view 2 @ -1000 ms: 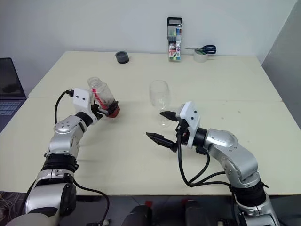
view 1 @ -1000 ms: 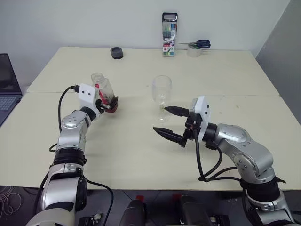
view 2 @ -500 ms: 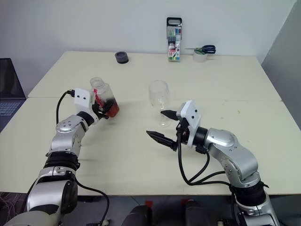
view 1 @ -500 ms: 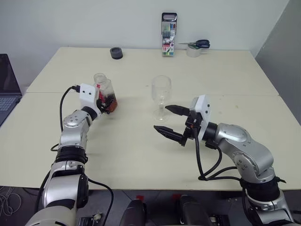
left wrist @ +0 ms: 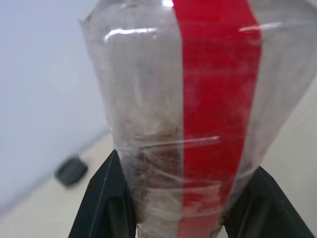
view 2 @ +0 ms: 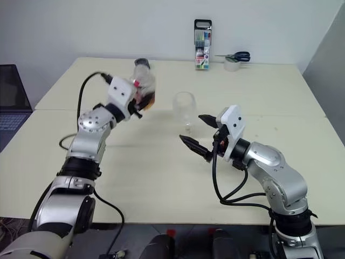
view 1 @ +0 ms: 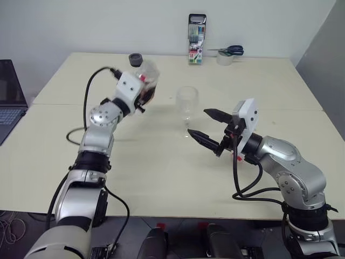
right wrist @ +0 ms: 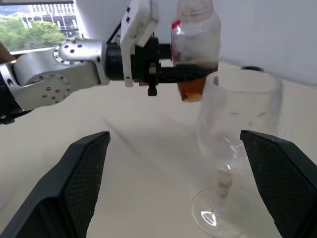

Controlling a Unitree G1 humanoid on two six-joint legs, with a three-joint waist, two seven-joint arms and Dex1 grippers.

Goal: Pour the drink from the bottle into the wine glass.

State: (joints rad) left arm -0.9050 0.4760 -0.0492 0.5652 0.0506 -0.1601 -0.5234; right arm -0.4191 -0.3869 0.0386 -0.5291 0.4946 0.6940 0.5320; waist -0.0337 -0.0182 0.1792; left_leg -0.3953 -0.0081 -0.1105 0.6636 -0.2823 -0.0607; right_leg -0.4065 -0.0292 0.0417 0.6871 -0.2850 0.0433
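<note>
Left gripper (view 1: 144,96) raised over table (view 1: 161,178), upper left of centre in left eye view; jaws pinched tight on bottle (view 1: 146,81) near its base. Bottle held clear of the tabletop, roughly upright with a slight tilt, mouth uppermost. Drink (right wrist: 190,85) pooled low in bottle, amber-brown, just below the clamping black fingers (right wrist: 166,73) as seen in right wrist view. Red label strip (left wrist: 213,114) running up bottle side, black fingertips either side of it in left wrist view.

Wine glass (view 1: 186,102) upright on table, centre of frame, just right of bottle, not touching it. No liquid visible in the bowl; hard to tell for sure.

Right gripper (view 1: 210,129) right of centre, raised over table, jaws spread wide, nothing between them. Glass stem and foot (right wrist: 220,210) just ahead of the open fingers in right wrist view, no contact seen.

Back edge of table: marker case (view 1: 196,40) standing upper centre, scissors (view 1: 230,51) on a tape roll (view 1: 223,59) to its right, small dark round object (view 1: 135,58) upper left of centre. Laptop (view 1: 9,102) at far left edge.
</note>
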